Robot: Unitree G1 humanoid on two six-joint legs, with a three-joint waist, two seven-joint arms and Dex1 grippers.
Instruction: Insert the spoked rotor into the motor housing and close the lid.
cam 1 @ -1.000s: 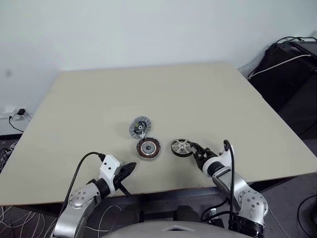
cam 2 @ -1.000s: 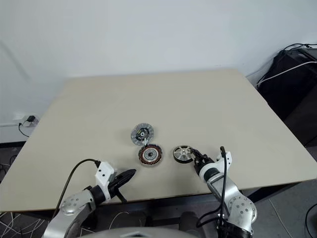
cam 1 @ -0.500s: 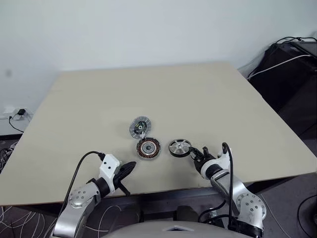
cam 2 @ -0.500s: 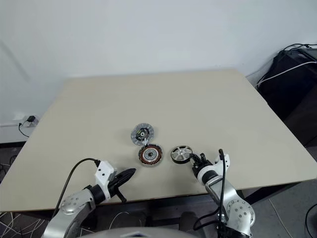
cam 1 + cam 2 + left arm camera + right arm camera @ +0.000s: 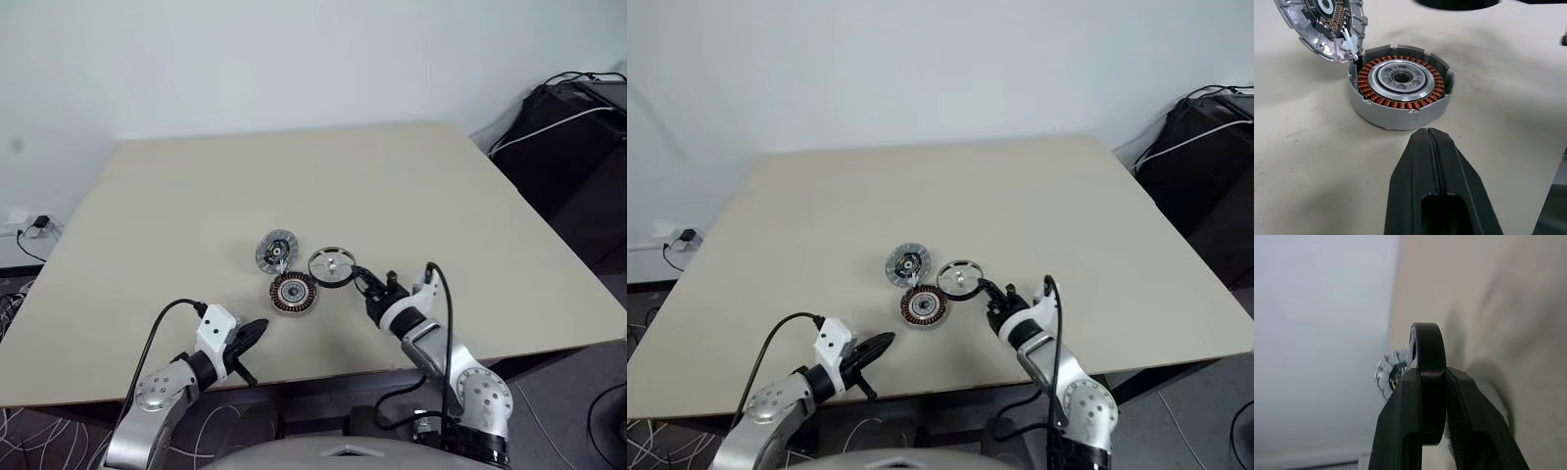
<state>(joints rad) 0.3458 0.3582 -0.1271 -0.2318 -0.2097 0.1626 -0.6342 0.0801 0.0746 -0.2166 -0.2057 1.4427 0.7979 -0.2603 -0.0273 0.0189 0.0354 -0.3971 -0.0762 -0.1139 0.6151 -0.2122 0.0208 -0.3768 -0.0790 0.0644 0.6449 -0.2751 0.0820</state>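
Near the front middle of the beige table (image 5: 411,186), you are looking at three small round motor parts grouped closely. Your right gripper (image 5: 355,278) is pinching the spoked rotor (image 5: 330,265) by its black rim, one finger on each face, and is holding it up off the tabletop. From your head cameras the rotor is sitting just right of the lid (image 5: 276,250) and up and to the right of the motor housing (image 5: 293,292), close to both. In your right wrist view the rotor (image 5: 1427,362) is showing edge-on between the two black fingers (image 5: 1400,421), with the lid (image 5: 1388,374) lying on the table beyond it.

Your left gripper (image 5: 257,331) is resting near the table's front edge, a little in front of and to the left of the housing, its fingers pressed together and holding nothing. In your left wrist view the closed fingers (image 5: 1432,196) are pointing at the motor housing (image 5: 1399,93), which is sitting flat with its ring of copper windings facing up around a silver centre. The lid (image 5: 1327,24) is lying just behind it with its green and yellow face up, touching or nearly touching the housing's rim.
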